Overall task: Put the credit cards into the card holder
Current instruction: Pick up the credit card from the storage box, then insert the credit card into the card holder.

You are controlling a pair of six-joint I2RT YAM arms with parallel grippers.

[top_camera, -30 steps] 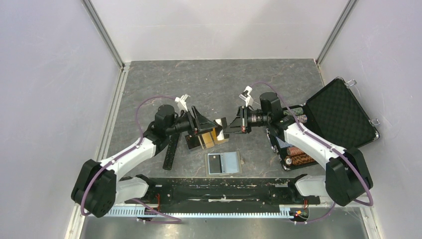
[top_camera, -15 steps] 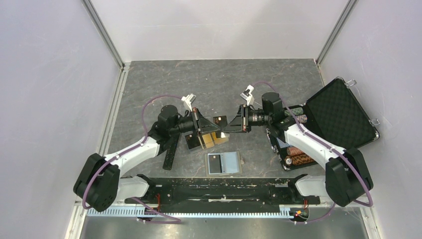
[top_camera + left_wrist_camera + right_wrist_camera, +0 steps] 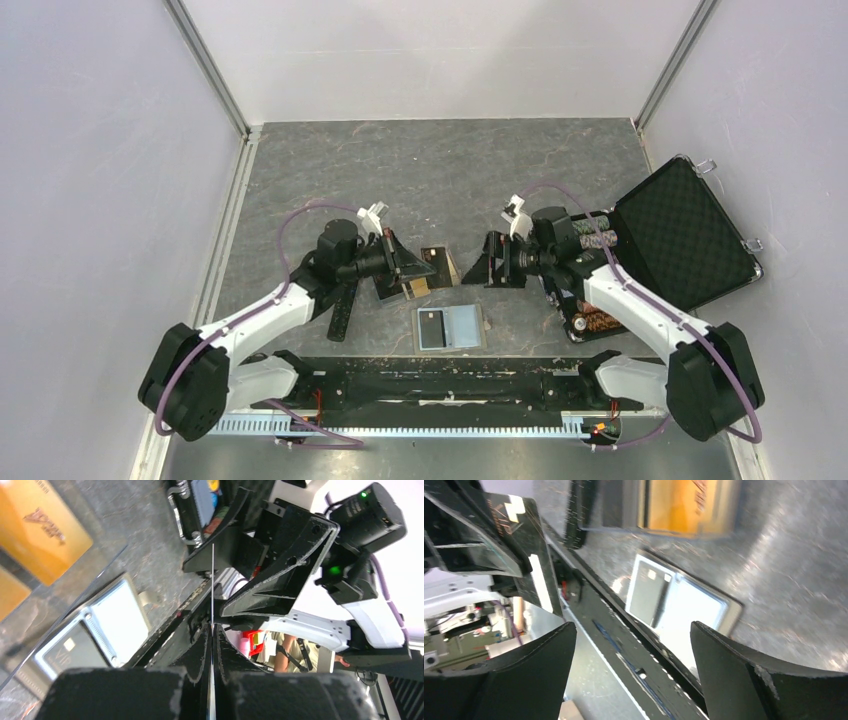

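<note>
Now, my left hand [image 3: 212, 635]: clamped on a black card [image 3: 524, 525].
My right hand [image 3: 631, 630]: fingers apart, at 3 o'clock.
The card holder [image 3: 465, 327]: open, at 6 o'clock.

The surface [image 3: 440, 160] is mottled dark grey. The holder [image 3: 466, 326] is pale blue inside, grey-rimmed. There is a black card [image 3: 519, 520] and an orange-gold card [image 3: 40, 530]. The case [image 3: 685, 235] is black with dimpled lining; the chips [image 3: 598, 322], brown-striped.
</note>
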